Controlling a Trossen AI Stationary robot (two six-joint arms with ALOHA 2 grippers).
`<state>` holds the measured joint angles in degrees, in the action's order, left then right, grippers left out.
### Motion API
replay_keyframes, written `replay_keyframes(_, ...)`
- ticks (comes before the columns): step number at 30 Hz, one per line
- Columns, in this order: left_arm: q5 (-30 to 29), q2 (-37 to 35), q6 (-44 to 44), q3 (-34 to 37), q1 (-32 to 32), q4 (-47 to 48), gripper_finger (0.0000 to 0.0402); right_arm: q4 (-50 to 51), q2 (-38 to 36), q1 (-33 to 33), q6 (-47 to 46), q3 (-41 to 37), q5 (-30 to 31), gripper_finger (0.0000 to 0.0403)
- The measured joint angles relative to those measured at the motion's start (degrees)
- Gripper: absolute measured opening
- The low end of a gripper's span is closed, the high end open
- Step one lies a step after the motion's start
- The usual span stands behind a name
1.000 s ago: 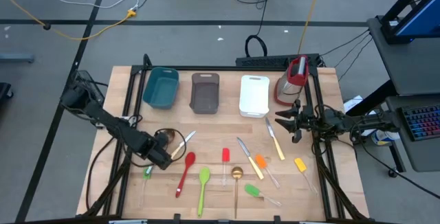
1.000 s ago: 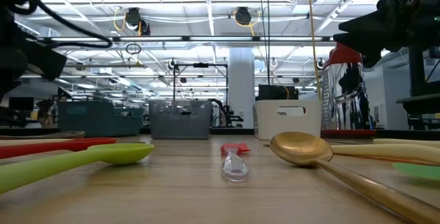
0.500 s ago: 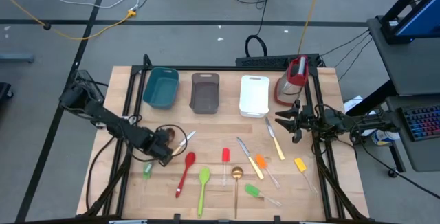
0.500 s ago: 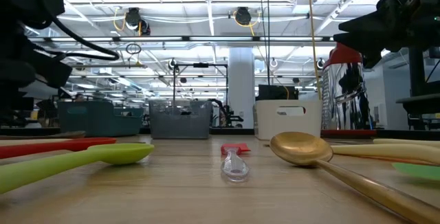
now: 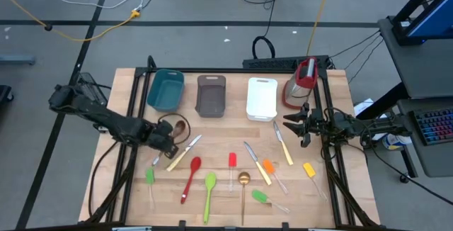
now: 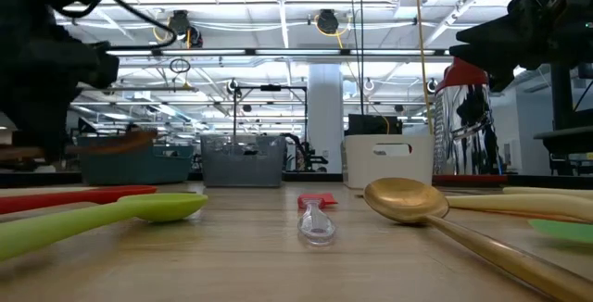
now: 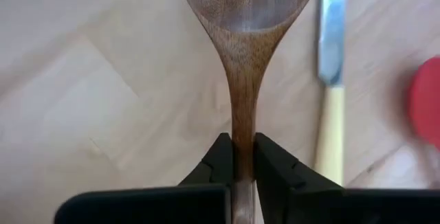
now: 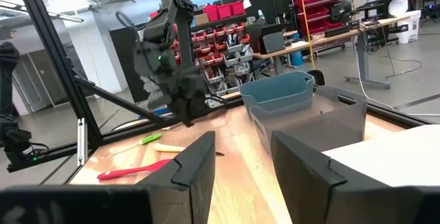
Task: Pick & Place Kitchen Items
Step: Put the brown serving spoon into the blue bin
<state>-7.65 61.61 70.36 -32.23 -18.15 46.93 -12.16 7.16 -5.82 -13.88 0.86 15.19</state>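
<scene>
Wooden spoon (image 7: 242, 59) sits clamped by its handle between the two dark fingers (image 7: 220, 159) of the left end effector (image 5: 168, 140), its bowl pointing away from the wrist, above the left half of the wooden worktop (image 5: 219, 210); the spoon is raised off the boards; just beside it lies a pale-handled knife (image 5: 184, 152), and nearer the front edge lie a red spoon (image 5: 190, 177), a green spoon (image 5: 209, 192) and a gold spoon (image 5: 243, 188); a small green-headed spatula (image 5: 150, 178) lies to the left of these; along the far edge stand a teal tub (image 5: 165, 91), a grey tub (image 5: 211, 94) and a white tub (image 5: 262, 98), with a red-and-clear jug (image 5: 302, 81) at the right; the right end effector (image 5: 297, 125) hovers near that jug, its fingers (image 8: 192, 165) apart and gripping nothing.
</scene>
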Motion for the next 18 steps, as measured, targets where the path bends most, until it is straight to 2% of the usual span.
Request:
replay_keyframes(5, -3.9, -6.1, -5.4, -0.8, 5.5, 0.6, 0.0021, 0.0, 0.0, 0.0, 0.0, 0.0, 0.0, 0.0134)
replay_keyframes(8, -5.7, -7.7, -10.3, -4.1, 8.9, 2.2, 0.0021, 0.0, 0.0, 0.0, 0.0, 0.0, 0.0, 0.0134)
replay_keyframes(13, -8.8, -7.0, -22.0, -13.8, 15.9, 6.8, 0.0021, 0.0, 0.0, 0.0, 0.0, 0.0, 0.1, 0.0134)
replay_keyframes(18, -9.0, -3.8, -34.2, -21.8, 24.8, 10.5, 0.0021, 0.0, 0.0, 0.0, -0.2, 0.0, 0.2, 0.0134)
